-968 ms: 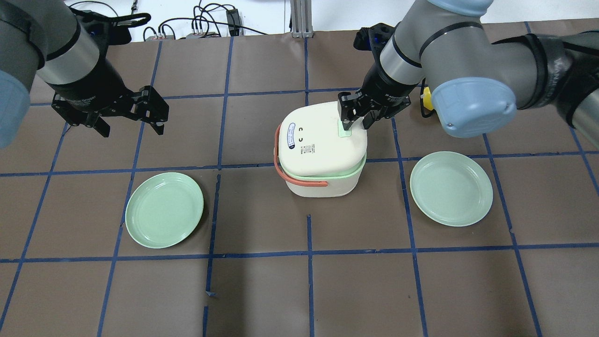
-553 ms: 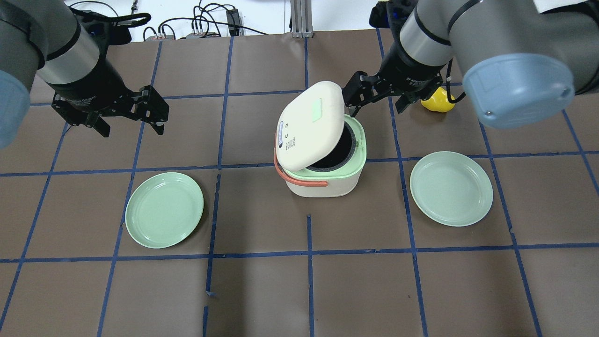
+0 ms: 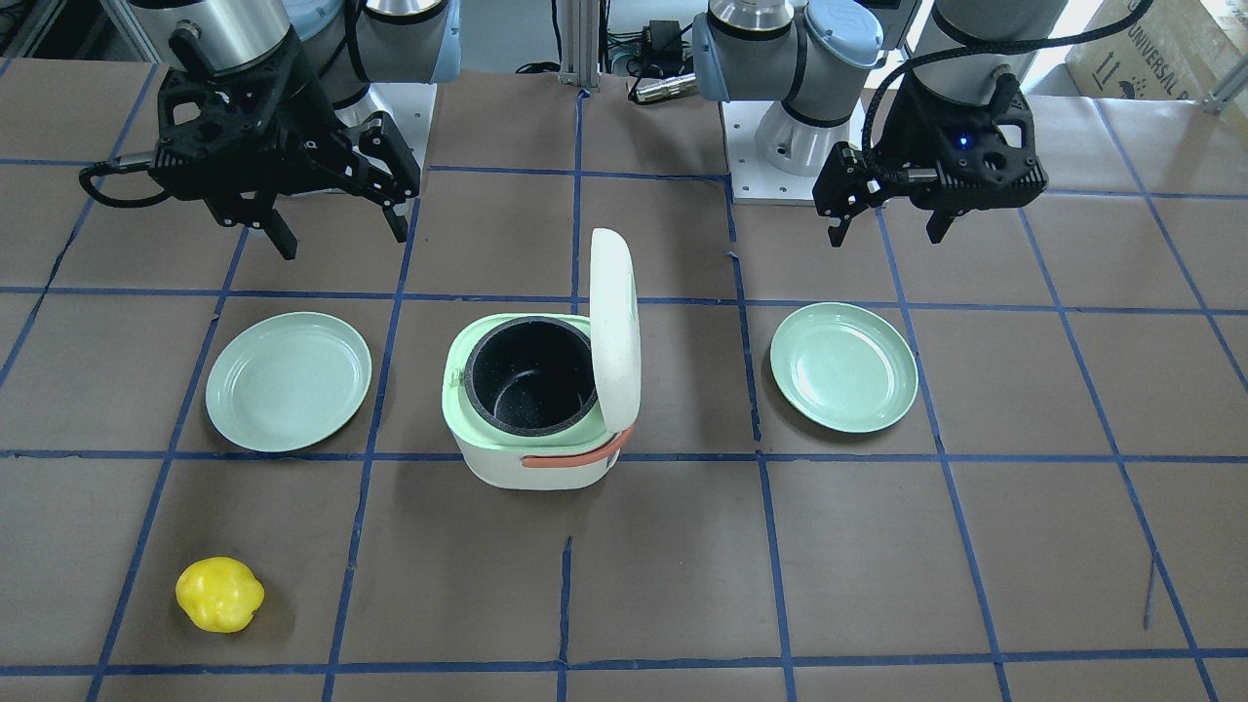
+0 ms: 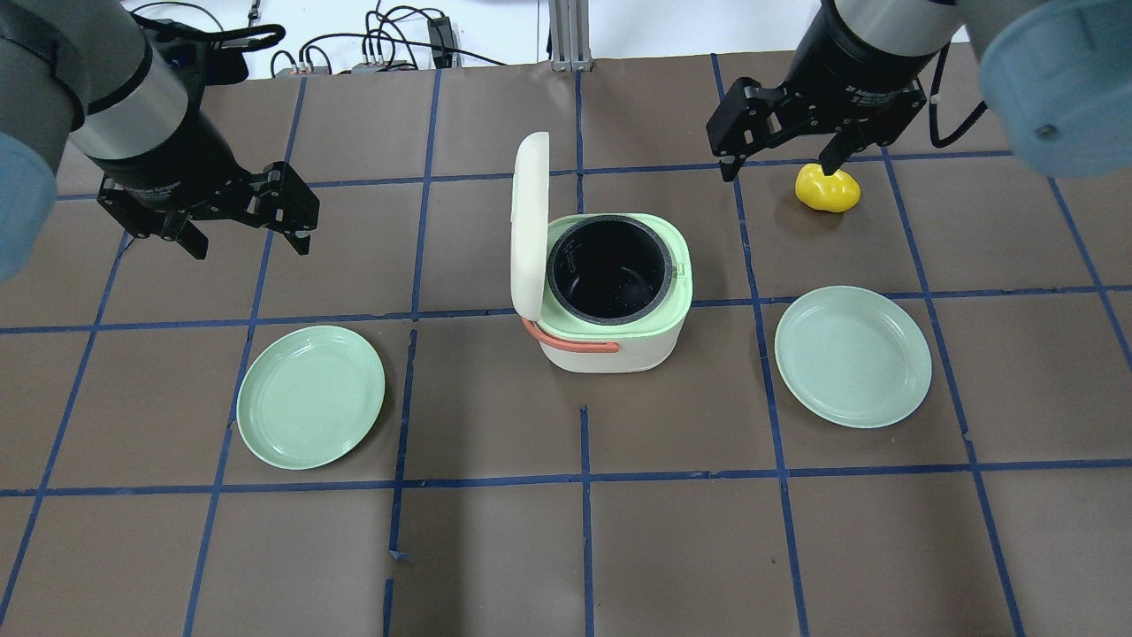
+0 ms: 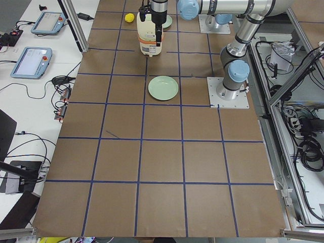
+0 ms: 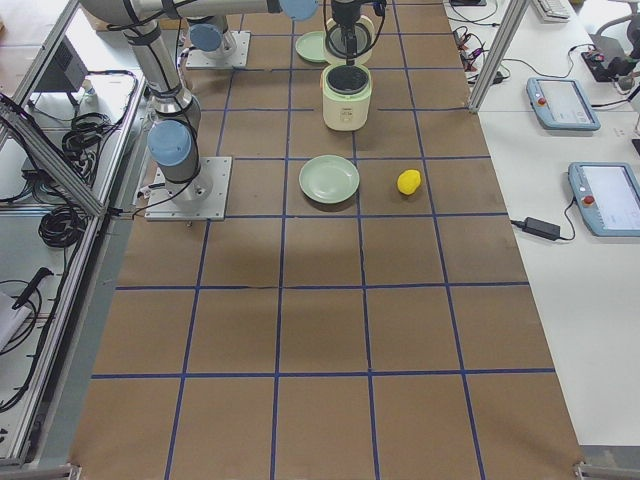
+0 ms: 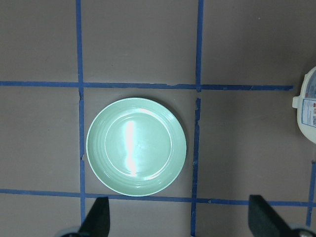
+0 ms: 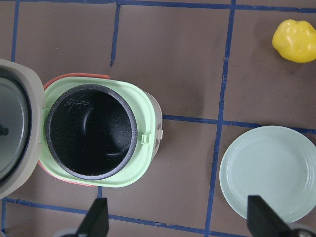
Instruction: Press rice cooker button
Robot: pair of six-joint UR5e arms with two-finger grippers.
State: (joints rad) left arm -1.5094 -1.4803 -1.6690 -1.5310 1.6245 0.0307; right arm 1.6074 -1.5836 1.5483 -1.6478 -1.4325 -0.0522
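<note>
Overhead exterior view, and the rice cooker (image 4: 610, 347) sits dead centre of the table (image 4: 495, 548). Its lid (image 4: 529, 226) stands upright on the hinge at the robot's left side, and the dark inner pot (image 4: 610, 270) looks empty. With the lid up like that, I'd call the release button pressed and the job as good as done.

The right gripper (image 4: 776, 168) hangs above and to the right of the cooker, jaws spread wide, holding nothing. The cooker lies away from the robot and to its left from there. It's clearly the nearer hand. The left gripper (image 4: 248, 243) hovers well apart on the far side, also wide and empty.

A yellow pepper-like toy (image 4: 827, 188) lies just under the right gripper. One green plate (image 4: 311, 396) flanks the cooker on the left and another (image 4: 852, 356) on the right, both bare. Brown flat surface, blue tape grid, plenty of room around the cooker.
</note>
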